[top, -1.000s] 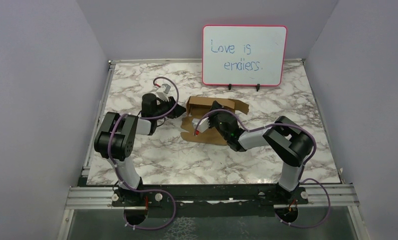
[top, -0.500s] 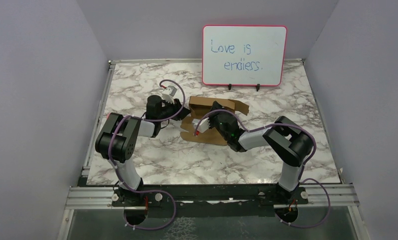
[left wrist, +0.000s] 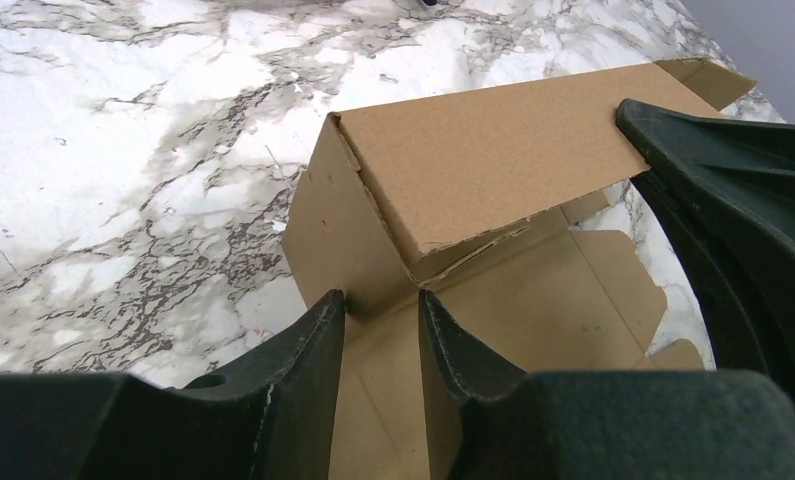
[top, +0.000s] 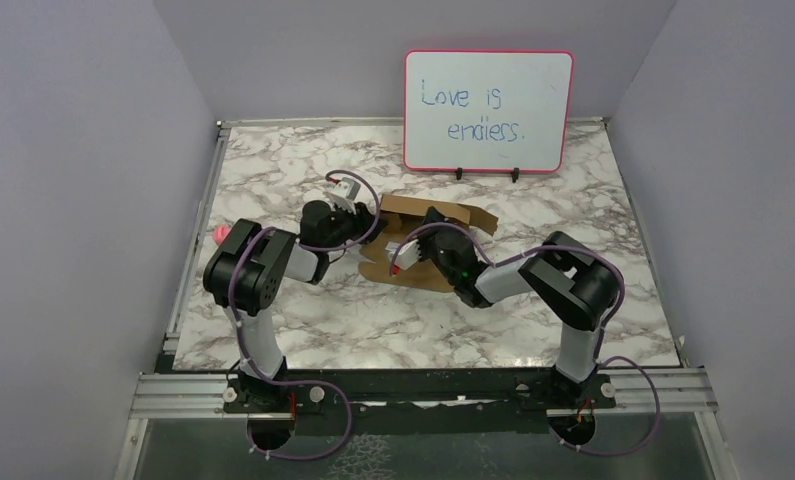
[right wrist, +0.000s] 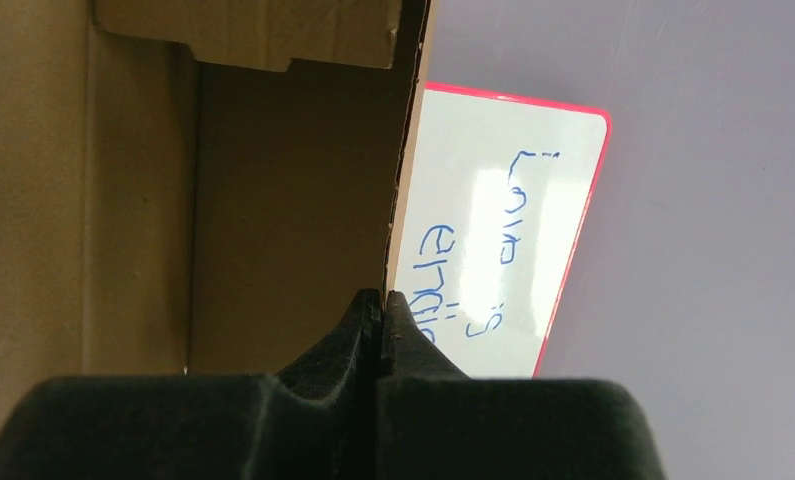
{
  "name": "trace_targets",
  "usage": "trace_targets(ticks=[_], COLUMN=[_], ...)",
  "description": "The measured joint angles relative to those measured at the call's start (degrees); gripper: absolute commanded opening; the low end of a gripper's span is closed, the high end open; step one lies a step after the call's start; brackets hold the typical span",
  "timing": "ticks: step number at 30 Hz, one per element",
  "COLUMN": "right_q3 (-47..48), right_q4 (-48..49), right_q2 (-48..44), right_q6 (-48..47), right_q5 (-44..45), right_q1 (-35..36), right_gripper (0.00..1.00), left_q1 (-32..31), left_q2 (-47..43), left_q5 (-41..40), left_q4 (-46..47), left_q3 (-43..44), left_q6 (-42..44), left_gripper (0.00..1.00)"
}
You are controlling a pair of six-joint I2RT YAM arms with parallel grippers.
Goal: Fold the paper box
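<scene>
On my left, the left gripper [left wrist: 381, 303] sits low against the paper box [top: 405, 206]. Its jaws are released and apart, one finger on either side of the corner where an upright wall meets the flat base panel, and I see no pinch there. The box lies mid-way across the marble table [top: 373, 320], partly folded, with one long wall raised. To the right, the right gripper [right wrist: 379, 300] is clenched on the thin front edge of the box's top panel. The whiteboard [top: 488, 110] stands beyond.
</scene>
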Motion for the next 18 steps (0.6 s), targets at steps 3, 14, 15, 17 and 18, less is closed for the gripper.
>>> trace_targets(ticks=[3, 14, 15, 17, 18], right_q3=[-0.8, -2.1, -2.2, -2.2, -2.2], right_q4=[2.7, 11.1, 11.4, 11.6, 11.5], right_q2=[1.4, 5.2, 5.2, 5.2, 5.2], right_q6=[-0.8, -4.2, -4.4, -4.5, -4.4], right_q5=[0.5, 1.9, 2.0, 2.0, 2.0], right_q1=[0.2, 1.1, 1.1, 1.1, 1.1], right_gripper=[0.01, 0.01, 0.01, 0.01, 0.01], left_q1=[-0.2, -0.5, -0.6, -0.9, -1.0], left_q2=[1.3, 4.0, 4.1, 4.2, 4.2], left_q5=[-0.5, -2.7, -3.0, -4.0, -4.5], left_q4=[2.3, 8.2, 8.8, 9.6, 10.0], left_q3=[-0.5, -1.4, -1.7, -2.3, -2.5], left_q6=[0.0, 0.5, 0.6, 0.8, 0.9], left_gripper=[0.35, 0.42, 0.42, 0.42, 0.42])
